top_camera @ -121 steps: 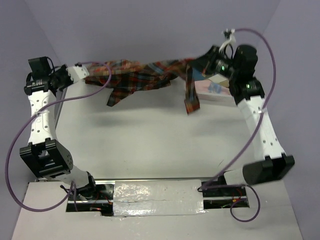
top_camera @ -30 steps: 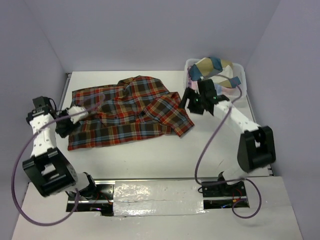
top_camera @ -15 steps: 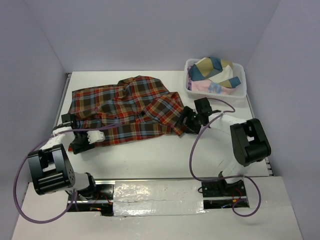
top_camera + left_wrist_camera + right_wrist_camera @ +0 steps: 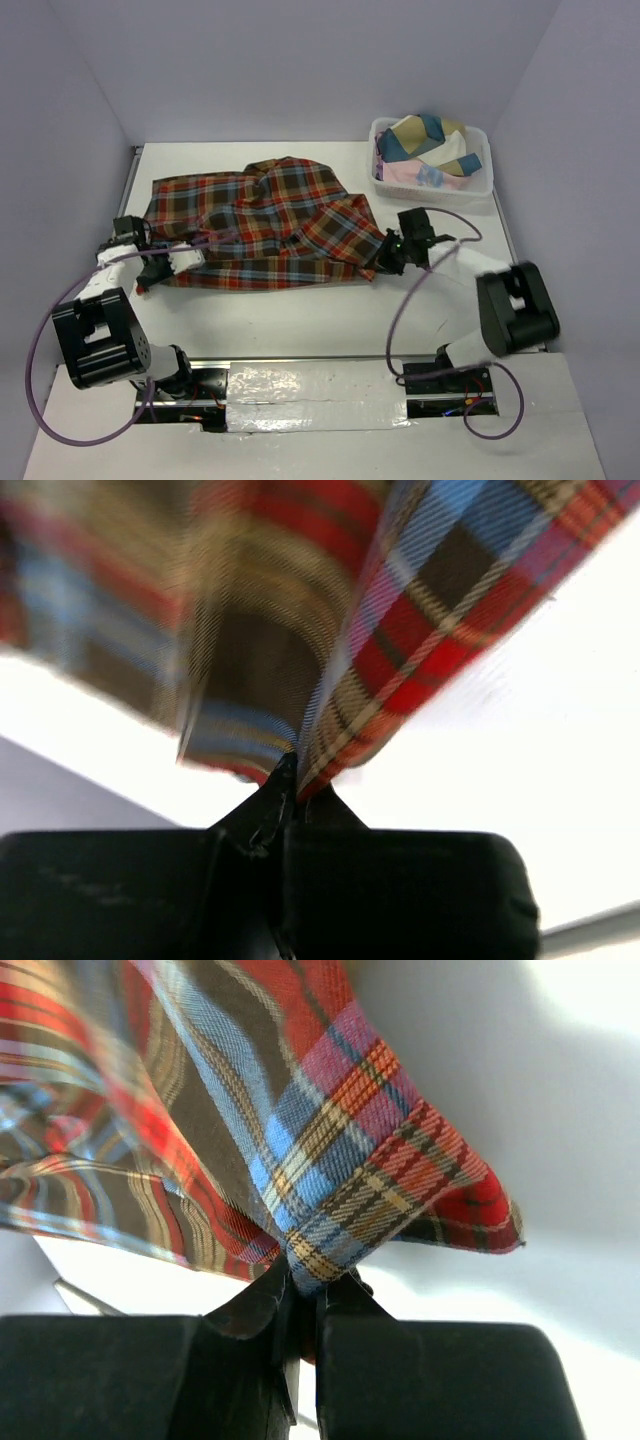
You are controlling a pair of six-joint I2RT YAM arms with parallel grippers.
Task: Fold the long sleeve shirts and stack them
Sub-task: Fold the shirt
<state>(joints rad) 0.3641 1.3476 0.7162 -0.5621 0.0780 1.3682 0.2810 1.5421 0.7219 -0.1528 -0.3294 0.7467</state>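
Top external view: a plaid long sleeve shirt (image 4: pixel 265 225) lies spread on a white bench (image 4: pixel 300 315), each lower corner pinched by a robot gripper.
Seen from the top external camera, the red-orange, brown and blue shirt covers the middle and left of the bench, rumpled along its far edge; the left gripper (image 4: pixel 152 272) is closed on the near-left corner of the cloth, the right gripper (image 4: pixel 385 257) is closed on the near-right corner, and a white basket (image 4: pixel 480 187) of folded clothes (image 4: pixel 428 138) sits apart in the far right corner. Left wrist view, blurred: the left gripper (image 4: pixel 290 772) has its tips together on a fold of the shirt (image 4: pixel 420 610), which fans up and away from them. Right wrist view: the right gripper (image 4: pixel 305 1272) is clamped on a hemmed corner of the shirt (image 4: pixel 250 1110), with the cloth rising from the tips over the bench.
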